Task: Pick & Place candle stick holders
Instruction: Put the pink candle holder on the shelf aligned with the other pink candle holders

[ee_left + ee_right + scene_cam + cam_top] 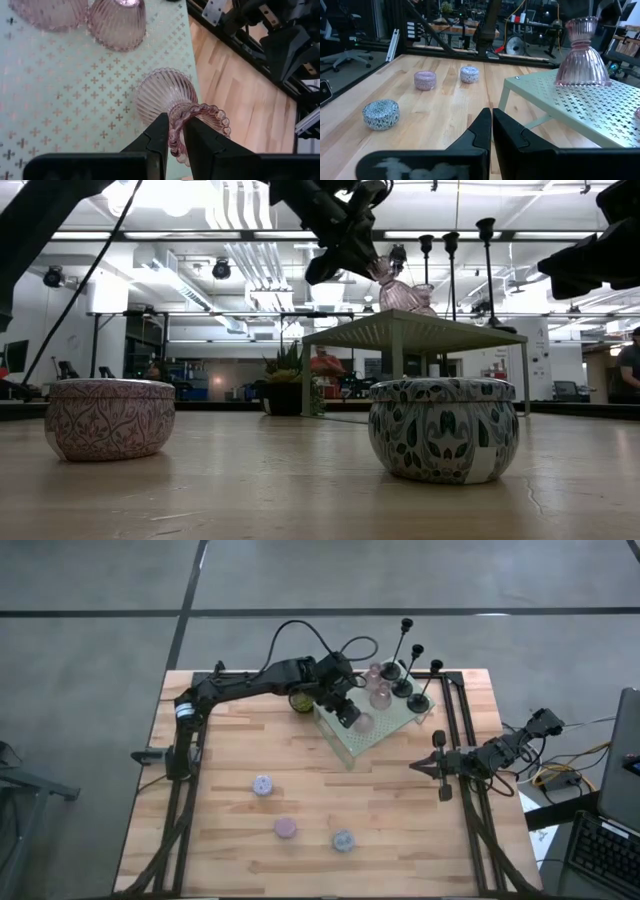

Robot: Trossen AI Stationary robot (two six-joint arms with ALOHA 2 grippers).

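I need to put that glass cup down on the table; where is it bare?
Bare wood lies between the green platform and the three round holders. The platform's back corner is crowded with cups and black holders.

3 black holders (412,660) crowd the platform's (385,735) far edge.

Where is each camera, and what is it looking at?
High view: above the table, looking down; both arms show.
Low view: at tabletop height, facing the platform; arms above.
Left wrist view: over the platform; left gripper pinches a glass cup.
Right wrist view: across the table; right gripper shut.
High and right wrist views share three tins.
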